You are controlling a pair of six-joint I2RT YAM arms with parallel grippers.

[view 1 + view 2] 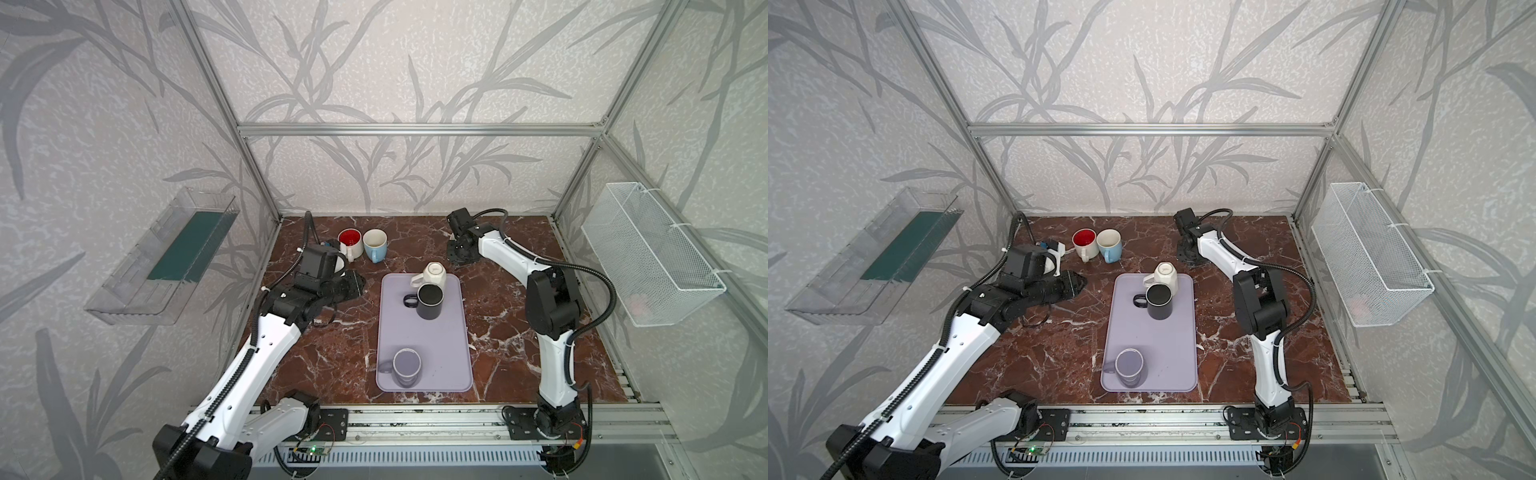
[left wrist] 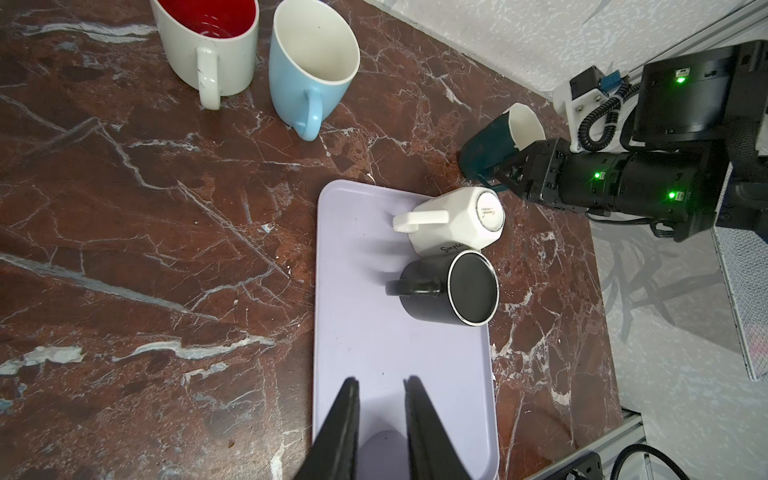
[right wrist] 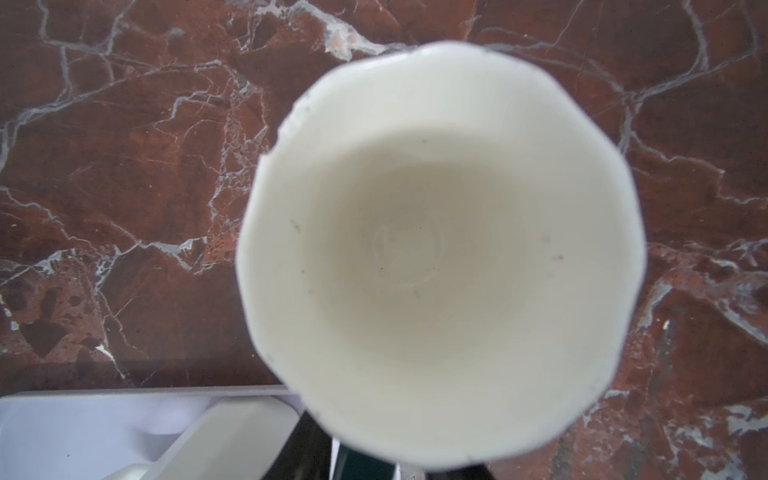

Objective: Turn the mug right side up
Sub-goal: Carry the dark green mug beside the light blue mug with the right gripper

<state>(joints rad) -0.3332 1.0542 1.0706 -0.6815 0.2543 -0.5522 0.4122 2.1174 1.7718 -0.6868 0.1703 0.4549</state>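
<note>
Closest to you, a lavender mug stands at the near end of the lavender tray, its handle pointing toward the bench's left edge. At the tray's far end a black mug sits base up. A white mug is touching it from behind at the tray's far right corner, also base up but tilted.

Your task piece is the teal mug. It is off the tray, just past that far right corner and near the bench's far edge, right of the middle. Its mouth faces up, and the right wrist view looks straight down into its pale inside. In both top views the arm above hides it.

The right gripper points down at the teal mug, with its fingers against the mug's side, below the rim. In the right wrist view a strip of teal shows between two dark shapes under the rim. You cannot tell from these views whether the fingers are clamped on it or only standing around it.

The left gripper is over the bench just beside the tray's left edge. Its fingers stand a narrow gap apart and hold nothing.

Toward the bench's far left, a red-lined mug and a blue mug stand upright side by side.
</note>
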